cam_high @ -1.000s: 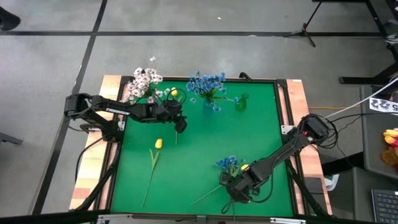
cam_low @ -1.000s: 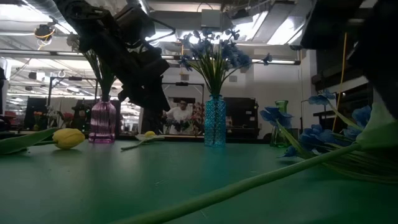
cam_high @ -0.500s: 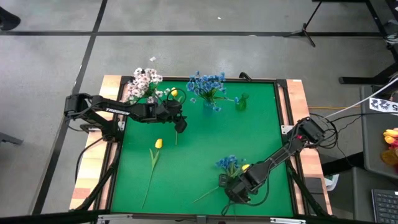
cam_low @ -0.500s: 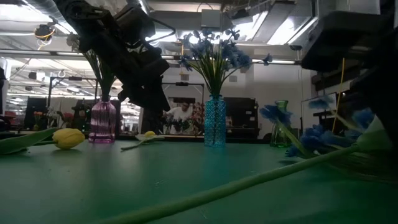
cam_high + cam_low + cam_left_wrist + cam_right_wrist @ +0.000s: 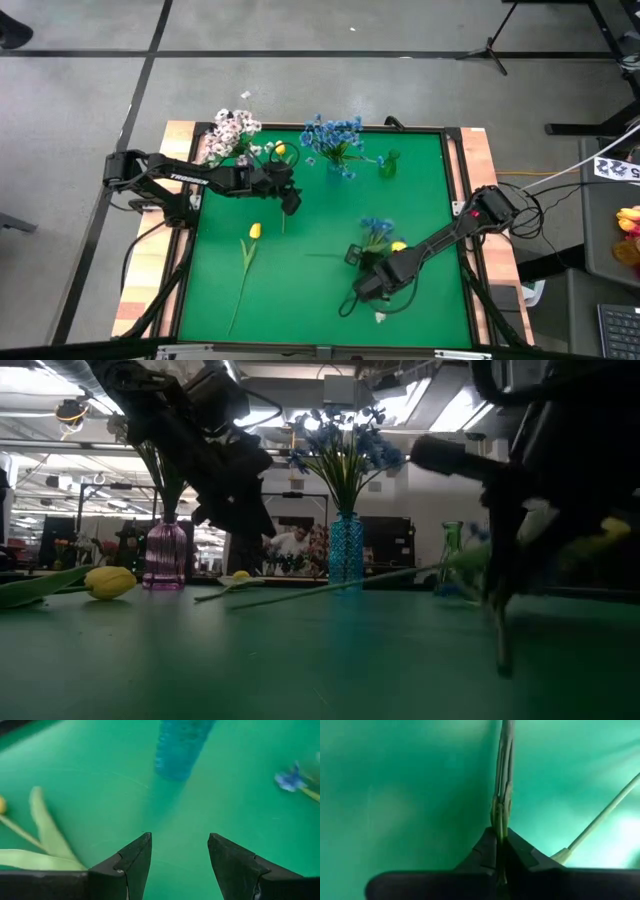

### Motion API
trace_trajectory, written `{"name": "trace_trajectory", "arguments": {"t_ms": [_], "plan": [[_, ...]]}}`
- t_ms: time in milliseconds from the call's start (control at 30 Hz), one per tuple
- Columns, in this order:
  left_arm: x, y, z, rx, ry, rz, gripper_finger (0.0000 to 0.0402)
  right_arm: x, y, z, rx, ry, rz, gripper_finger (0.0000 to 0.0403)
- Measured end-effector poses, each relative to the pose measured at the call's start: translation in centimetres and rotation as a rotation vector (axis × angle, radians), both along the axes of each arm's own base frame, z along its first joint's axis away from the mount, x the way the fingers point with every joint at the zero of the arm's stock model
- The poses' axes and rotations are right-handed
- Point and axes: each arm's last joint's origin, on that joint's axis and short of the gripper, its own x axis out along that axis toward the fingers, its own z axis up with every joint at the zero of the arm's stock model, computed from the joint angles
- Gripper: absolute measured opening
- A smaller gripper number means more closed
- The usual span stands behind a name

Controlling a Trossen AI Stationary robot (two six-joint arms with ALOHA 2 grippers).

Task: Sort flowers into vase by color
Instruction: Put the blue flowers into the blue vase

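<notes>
My right gripper is shut on the thin green stalks of a blue flower, whose blooms show beside the arm. Next to it is a yellow flower; its pale stalk points toward the table's left edge. Whether the gripper touches that one I cannot tell. My left gripper hovers open over the mat near the blue vase. Another yellow flower lies flat on the mat at the left. My right gripper pinches the blue flower's bundle of thin stalks between its two fingers. The fingers slant down from above. The stalk's free end hangs below the fingers toward the mat, and the blooms stand off the table beside the arm.
At the far edge stand a pink vase with white flowers, the blue vase with blue flowers and a small green vase. A yellow bud lies beside the left gripper. A raised black frame borders the green mat.
My right gripper has shut on the blue flower's stalk, tipped and moved toward the table's far left. The blue blooms have risen off the mat and shifted toward the far edge. The yellow flower beside them has swung round, so its stalk now points left.
</notes>
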Motion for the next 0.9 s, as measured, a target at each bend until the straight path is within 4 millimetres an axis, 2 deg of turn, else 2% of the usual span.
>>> {"name": "trace_trajectory", "arguments": {"t_ms": [167,267,433,633,767,900], "plan": [[0.1,-0.2,0.0,-0.057,-0.015,-0.050,0.0192,-0.6,-1.0,2.8,-0.233,0.098,-0.032,0.0021],[0.1,-0.3,0.0,-0.098,-0.030,-0.064,0.0192,-1.0,-1.4,5.0,-0.371,0.142,-0.034,0.0013],[0.6,-0.6,0.5,-0.178,-0.113,-0.142,0.0192,-1.6,-1.7,8.3,-0.564,0.138,-0.046,0.0014],[1.4,-1.1,1.5,-0.289,-0.259,-0.277,0.0192,-1.3,-1.5,10.4,-0.612,0.055,0.024,0.0021],[2.1,-2.1,2.6,-0.328,-0.381,-0.387,0.0192,-1.1,-1.6,10.6,-0.688,0.020,0.050,0.0008],[2.7,-3.4,3.9,-0.328,-0.509,-0.494,0.0192,-0.8,-2.1,10.6,-0.713,0.040,0.070,0.0019]]}}
